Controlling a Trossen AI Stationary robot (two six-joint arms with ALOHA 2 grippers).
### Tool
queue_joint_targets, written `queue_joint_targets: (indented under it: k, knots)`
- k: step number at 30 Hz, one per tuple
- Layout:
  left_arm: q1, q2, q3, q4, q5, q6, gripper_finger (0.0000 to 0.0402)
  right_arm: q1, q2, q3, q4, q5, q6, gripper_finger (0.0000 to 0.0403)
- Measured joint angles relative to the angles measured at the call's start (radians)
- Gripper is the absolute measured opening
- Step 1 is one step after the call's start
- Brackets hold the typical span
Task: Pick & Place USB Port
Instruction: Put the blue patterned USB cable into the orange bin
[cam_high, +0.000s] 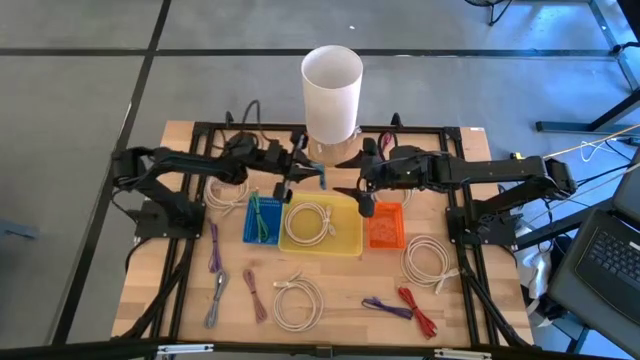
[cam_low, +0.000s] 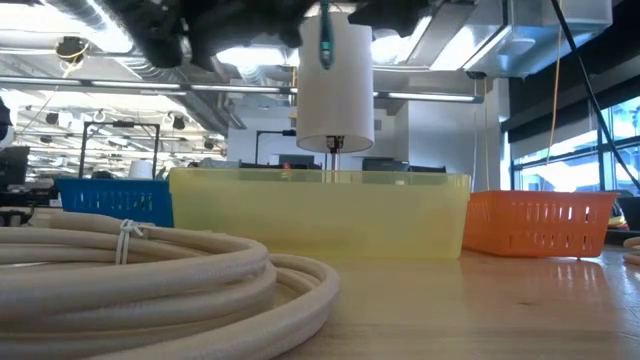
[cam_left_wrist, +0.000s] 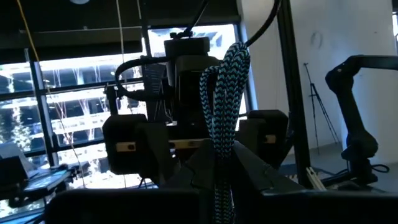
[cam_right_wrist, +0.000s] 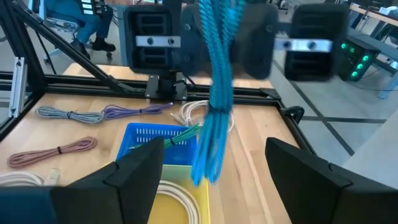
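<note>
A bundled teal-blue braided cable (cam_right_wrist: 214, 93) hangs from my left gripper (cam_high: 316, 176) above the table's middle, over the far edge of the yellow bin (cam_high: 322, 228). In the low view the cable (cam_low: 325, 40) shows high above the yellow bin (cam_low: 320, 212). My left gripper (cam_left_wrist: 221, 186) is shut on it. My right gripper (cam_high: 364, 197) is open and faces the left one. Its two fingers (cam_right_wrist: 140, 171) stand on either side of the cable's lower end without touching it. My left gripper holds the folded cable bundle (cam_left_wrist: 222, 143) pinched between its two fingers, which come level from the table's left. The cable is lifted clear. It hangs several strands thick below the fingers, and its free lower end (cam_right_wrist: 202, 174) dangles above the yellow bin.
A tall white cylinder (cam_high: 332, 92) stands at the far middle, and an orange bin (cam_high: 386, 226) sits right of the yellow one. White coiled cables (cam_high: 430, 262) and purple, pink and red bundled cables (cam_high: 415, 310) lie on the near half of the wooden table (cam_high: 190, 300).
</note>
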Motion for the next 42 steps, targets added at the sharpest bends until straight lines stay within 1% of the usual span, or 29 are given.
queue_joint_targets:
  k: [7, 9, 11, 13, 15, 17, 21, 22, 24, 26, 28, 30, 33, 35, 37, 39, 42]
  knots:
    - [-0.021, 0.106, 0.117, 0.004, 0.057, -0.002, 0.0019, 0.0, 0.0, 0.0, -0.007, 0.0, -0.001, 0.028]
    - [-0.03, 0.125, 0.143, 0.003, 0.062, -0.002, 0.0019, 0.0, 0.0, 0.0, -0.008, 0.0, -0.001, 0.027]
    - [-0.034, 0.143, 0.163, 0.003, 0.07, -0.002, 0.0019, 0.0, 0.0, 0.0, -0.008, 0.0, -0.001, 0.0251]
    - [-0.034, 0.153, 0.168, -0.003, 0.079, -0.002, 0.0019, 0.0, 0.0, 0.0, -0.01, 0.0, 0.0, 0.0222]
    - [-0.034, 0.161, 0.168, -0.005, 0.08, -0.004, 0.0019, 0.0, 0.0, 0.0, -0.015, 0.0, 0.0, 0.0184]
    - [-0.03, 0.162, 0.168, -0.009, 0.088, -0.016, 0.0019, 0.0, 0.0, 0.0, -0.027, -0.001, 0.0, 0.0139]
    - [-0.029, 0.161, 0.168, -0.025, 0.093, -0.021, 0.0023, 0.0, 0.0, 0.0, -0.045, -0.005, -0.001, 0.0035]
    - [-0.029, 0.161, 0.168, -0.032, 0.096, -0.022, 0.0028, 0.0, 0.0, 0.0, -0.049, -0.007, -0.003, 0.0023]
    - [-0.029, 0.161, 0.169, -0.049, 0.092, -0.028, 0.0041, 0.0, 0.0, 0.0, -0.056, -0.005, -0.001, 0.0022]
    - [-0.025, 0.16, 0.169, -0.073, 0.068, -0.029, 0.0059, 0.0, 0.0, 0.0, -0.069, 0.015, 0.006, 0.0022]
    - [-0.018, 0.148, 0.168, -0.123, 0.048, -0.007, 0.0079, 0.004, -0.001, 0.0, -0.096, 0.07, 0.007, 0.0022]
    - [-0.009, 0.121, 0.168, -0.201, 0.03, 0.02, 0.01, 0.012, -0.009, 0.0, -0.139, 0.152, 0.012, 0.0022]
    - [0.004, 0.056, 0.168, -0.382, -0.037, 0.094, 0.0134, 0.025, -0.038, 0.0, -0.203, 0.28, 0.032, 0.0022]
    - [0.008, 0.0, 0.168, -0.544, -0.106, 0.151, 0.0155, 0.034, -0.066, 0.0, -0.259, 0.351, 0.055, 0.0022]
    - [0.008, -0.071, 0.168, -0.705, -0.214, 0.198, 0.0174, 0.041, -0.096, 0.0, -0.323, 0.406, 0.115, 0.0022]
    - [0.008, -0.147, 0.168, -0.853, -0.352, 0.213, 0.0189, 0.05, -0.126, 0.0, -0.421, 0.431, 0.215, 0.0022]
    - [0.007, -0.257, 0.168, -1.089, -0.579, 0.198, 0.0202, 0.076, -0.154, 0.0, -0.613, 0.466, 0.428, 0.0022]
